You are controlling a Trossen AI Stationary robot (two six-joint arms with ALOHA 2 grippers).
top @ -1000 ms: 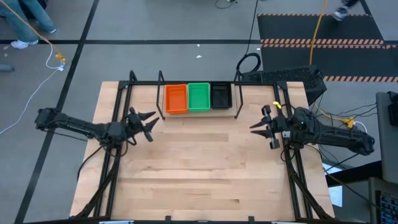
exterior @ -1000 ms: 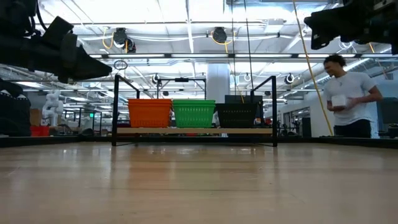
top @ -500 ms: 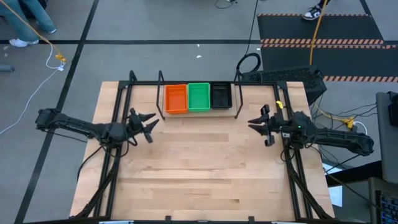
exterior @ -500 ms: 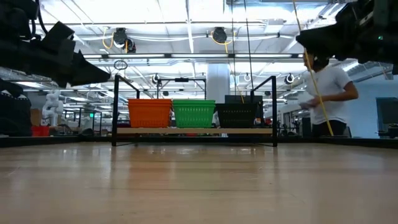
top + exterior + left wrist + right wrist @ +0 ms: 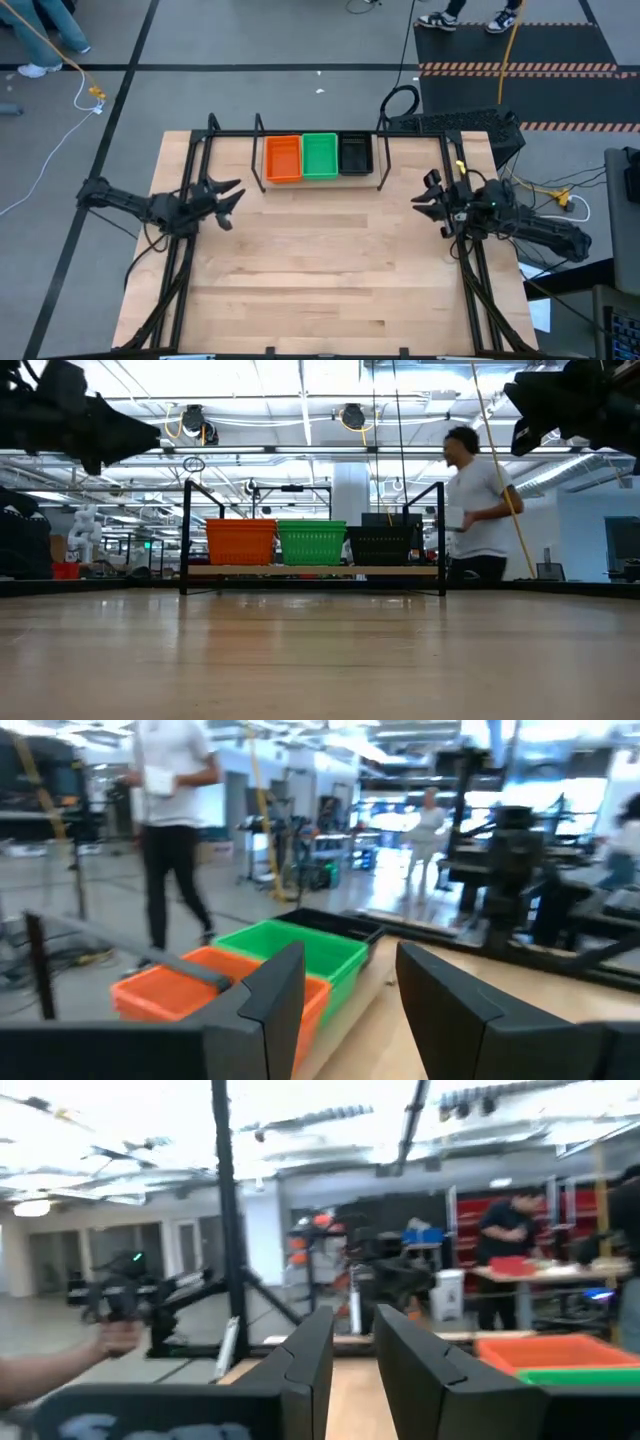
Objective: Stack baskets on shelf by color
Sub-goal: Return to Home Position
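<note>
Rectangular mesh plastic orange baskets (image 5: 282,158), green baskets (image 5: 319,155) and black baskets (image 5: 355,154) stand in a touching row on the pale wooden shelf (image 5: 312,571). The shelf is framed by thin black hoops, forward of and between both claws. Left claw (image 5: 232,200), part open, and right claw (image 5: 422,200), mostly shut, hang at opposite table (image 5: 320,280) edges, smooth bare planks between.

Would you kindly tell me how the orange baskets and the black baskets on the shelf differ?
Colour: the orange baskets are bright orange, the black baskets dark. Place: the orange baskets sit at the shelf's end nearer the left gripper, the black baskets at the end nearer the right gripper. Both rest upright on the shelf, flanking the green baskets.
</note>
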